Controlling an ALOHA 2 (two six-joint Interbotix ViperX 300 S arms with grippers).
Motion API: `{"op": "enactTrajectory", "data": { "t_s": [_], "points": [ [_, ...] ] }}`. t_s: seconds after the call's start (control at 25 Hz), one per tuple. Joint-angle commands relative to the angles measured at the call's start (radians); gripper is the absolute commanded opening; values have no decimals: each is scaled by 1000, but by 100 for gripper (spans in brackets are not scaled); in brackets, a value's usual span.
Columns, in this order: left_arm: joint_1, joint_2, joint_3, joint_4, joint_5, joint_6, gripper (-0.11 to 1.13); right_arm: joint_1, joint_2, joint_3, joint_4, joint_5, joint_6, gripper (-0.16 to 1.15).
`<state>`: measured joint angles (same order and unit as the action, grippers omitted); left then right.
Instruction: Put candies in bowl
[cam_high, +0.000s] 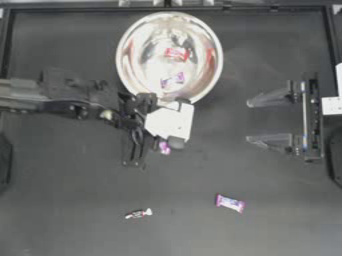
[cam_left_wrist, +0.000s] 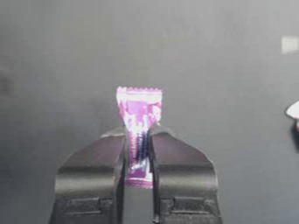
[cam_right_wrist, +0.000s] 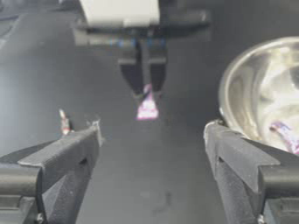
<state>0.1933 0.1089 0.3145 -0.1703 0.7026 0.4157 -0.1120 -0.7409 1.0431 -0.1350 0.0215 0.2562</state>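
The shiny bowl (cam_high: 200, 35) stands at the table's back middle, with two candies (cam_high: 176, 54) (cam_high: 172, 80) lying inside. My left gripper (cam_high: 162, 146) hangs just in front of the bowl's near rim, shut on a pink-and-purple candy (cam_left_wrist: 139, 109) whose crimped end sticks out past the fingertips. On the front of the table lie a white-and-pink candy (cam_high: 230, 203) and a thinner twisted one (cam_high: 138, 214). Parked at the right, my right gripper (cam_high: 250, 121) is open and empty, facing the left gripper (cam_right_wrist: 146, 94) and the bowl (cam_right_wrist: 234, 87).
The table's raised dark border (cam_high: 167, 7) runs close behind the bowl. The left arm's body (cam_high: 60, 92) stretches across the left half of the table. Bare dark tabletop (cam_high: 80, 210) lies around the two loose candies.
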Motion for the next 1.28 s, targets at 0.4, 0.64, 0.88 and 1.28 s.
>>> {"op": "enactTrajectory", "data": {
  "t_s": [0.4, 0.64, 0.88, 1.28],
  "points": [
    [143, -149, -25, 78, -202, 20, 43, 2, 0, -9, 3, -23, 0, 99],
    [242, -120, -23, 89, -310, 23, 43, 2, 14, -11, 3, -40, 0, 99],
    [314, -61, -25, 89, -353, 43, 43, 2, 43, -20, -2, -60, -3, 100],
    [351, 58, -97, 84, -351, 43, 45, 2, 48, -21, -2, -58, -2, 99]
  ]
}}
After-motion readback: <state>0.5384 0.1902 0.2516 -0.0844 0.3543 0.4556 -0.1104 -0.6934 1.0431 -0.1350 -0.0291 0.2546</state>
